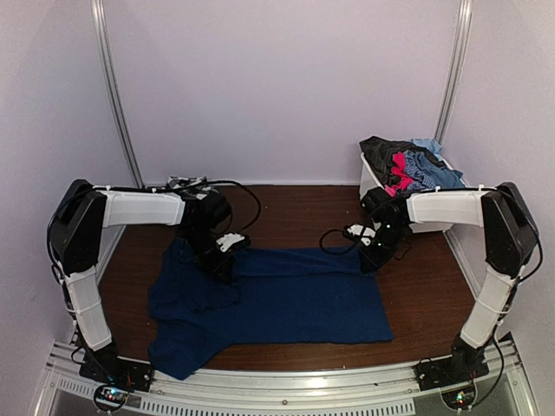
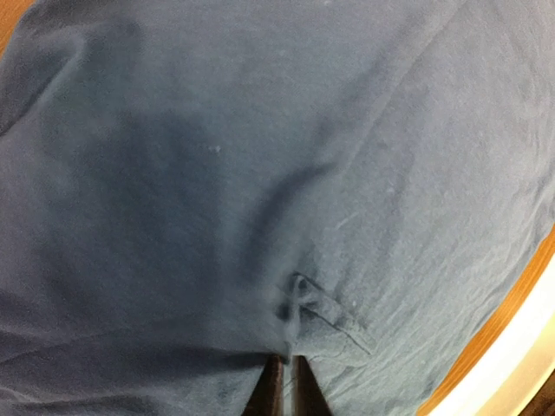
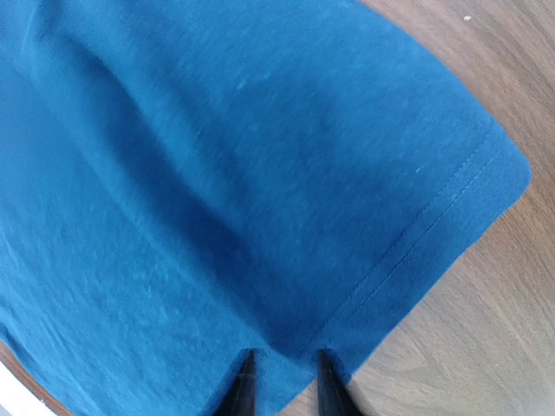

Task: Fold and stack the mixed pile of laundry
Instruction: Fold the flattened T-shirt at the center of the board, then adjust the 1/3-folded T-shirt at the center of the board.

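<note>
Brown wood-grain tabletop (image 1: 295, 217) filled the floor of the cell, closed in by pale lilac walls (image 1: 277, 87) at the back and both sides. Two thin metal rails (image 1: 113, 95) ran up the back wall, one to the left and one to the right.

One long navy blue piece (image 1: 286, 299) lay spread nearly flat across the middle of the tabletop, its near left corner reaching close to the front edge. One white bin (image 1: 368, 180) stood at the far right corner, and the rest of the mixed laundry pile (image 1: 408, 165) was heaped in it. Three colours could be counted there: dark grey, red-pink and light blue. How many garments they made could not be told.

Two arms reached in, one from each side. The left claw (image 1: 224, 263) sat on the far left edge of the navy cloth; from its wrist, the fingers (image 2: 276, 386) were drawn almost together on a small pucker of the fabric. The right claw (image 1: 371, 258) was at the far right corner, next to the hem, its fingers (image 3: 245, 386) slightly open over a fold of the same cloth
</note>
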Available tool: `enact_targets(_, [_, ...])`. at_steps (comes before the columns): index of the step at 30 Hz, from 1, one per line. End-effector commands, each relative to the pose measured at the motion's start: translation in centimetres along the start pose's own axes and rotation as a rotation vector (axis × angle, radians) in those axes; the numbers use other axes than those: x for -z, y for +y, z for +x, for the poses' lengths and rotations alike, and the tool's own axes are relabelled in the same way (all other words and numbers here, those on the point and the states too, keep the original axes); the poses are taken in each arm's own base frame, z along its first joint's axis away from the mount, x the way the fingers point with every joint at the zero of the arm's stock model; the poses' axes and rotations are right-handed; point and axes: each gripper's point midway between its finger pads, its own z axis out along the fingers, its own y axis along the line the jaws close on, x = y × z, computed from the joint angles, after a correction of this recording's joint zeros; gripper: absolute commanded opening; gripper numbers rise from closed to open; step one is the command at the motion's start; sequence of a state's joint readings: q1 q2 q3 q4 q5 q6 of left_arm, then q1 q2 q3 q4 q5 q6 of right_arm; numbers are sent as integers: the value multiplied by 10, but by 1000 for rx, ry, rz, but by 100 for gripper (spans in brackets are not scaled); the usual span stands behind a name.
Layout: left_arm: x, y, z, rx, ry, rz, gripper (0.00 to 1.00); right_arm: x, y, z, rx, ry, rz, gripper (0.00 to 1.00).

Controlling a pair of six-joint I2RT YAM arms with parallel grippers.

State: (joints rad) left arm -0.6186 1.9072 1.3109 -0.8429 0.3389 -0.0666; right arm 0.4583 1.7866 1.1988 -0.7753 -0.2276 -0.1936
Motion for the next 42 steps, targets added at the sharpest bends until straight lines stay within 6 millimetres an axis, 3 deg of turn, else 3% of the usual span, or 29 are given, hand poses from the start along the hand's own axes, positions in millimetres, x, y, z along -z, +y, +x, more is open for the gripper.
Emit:
enact_targets(1, [24, -3, -8, 50, -70, 65, 24, 31, 8, -4, -20, -46, -20, 37])
enact_targets(3, [51, 5, -26, 110, -191, 101, 36, 43, 6, -15, -26, -96, -8, 48])
enact_targets(5, [78, 27, -41, 203, -296, 107, 41, 48, -4, -29, -42, -146, 26, 53])
enact_targets(7, [99, 61, -47, 322, -368, 73, 41, 45, -15, -44, -59, -156, 52, 52])
enact_targets(10, [122, 113, -40, 506, -455, 7, 41, 35, -34, -65, -65, -127, 116, 45])
enact_targets(14, [129, 160, -20, 670, -492, -50, 40, 24, -48, -96, -45, -138, 141, 43])
enact_targets(17, [122, 187, -7, 765, -472, -85, 40, 10, -53, -105, -19, -119, 142, 43])
enact_targets(24, [96, 207, -1, 827, -435, -87, 41, -15, -61, -101, 1, -62, 123, 44])
enact_targets(34, [77, 217, 4, 863, -392, -86, 44, -24, -59, -81, 22, -25, 116, 46])
enact_targets(42, [66, 220, 3, 880, -385, -71, 40, -33, -63, -80, 18, -5, 126, 30])
